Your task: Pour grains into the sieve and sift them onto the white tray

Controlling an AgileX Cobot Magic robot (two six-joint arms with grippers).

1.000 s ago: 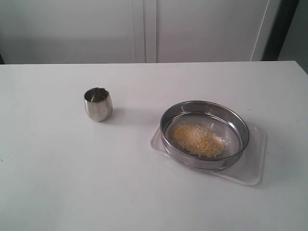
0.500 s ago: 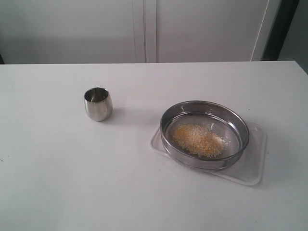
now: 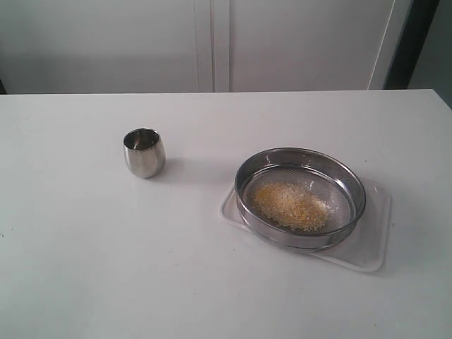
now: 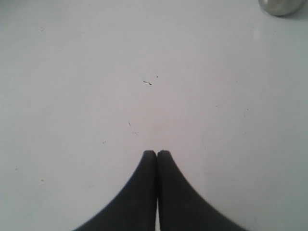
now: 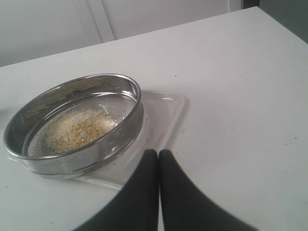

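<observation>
The sieve (image 3: 301, 198), a wide round steel ring with a mesh bottom, rests on the white tray (image 3: 371, 240) right of the table's middle. A patch of yellow and whitish grains (image 3: 291, 205) lies on its mesh. In the right wrist view the sieve (image 5: 72, 125) with the grains (image 5: 77, 126) sits on the tray (image 5: 163, 115), and my right gripper (image 5: 159, 152) is shut and empty over the tray's edge. My left gripper (image 4: 157, 152) is shut and empty above bare table. Neither gripper shows in the exterior view.
A small steel cup (image 3: 144, 152) stands upright on the white table (image 3: 141, 268), left of the sieve; its rounded bottom (image 4: 281, 6) shows at one corner of the left wrist view. White cabinet doors (image 3: 212, 42) stand behind the table.
</observation>
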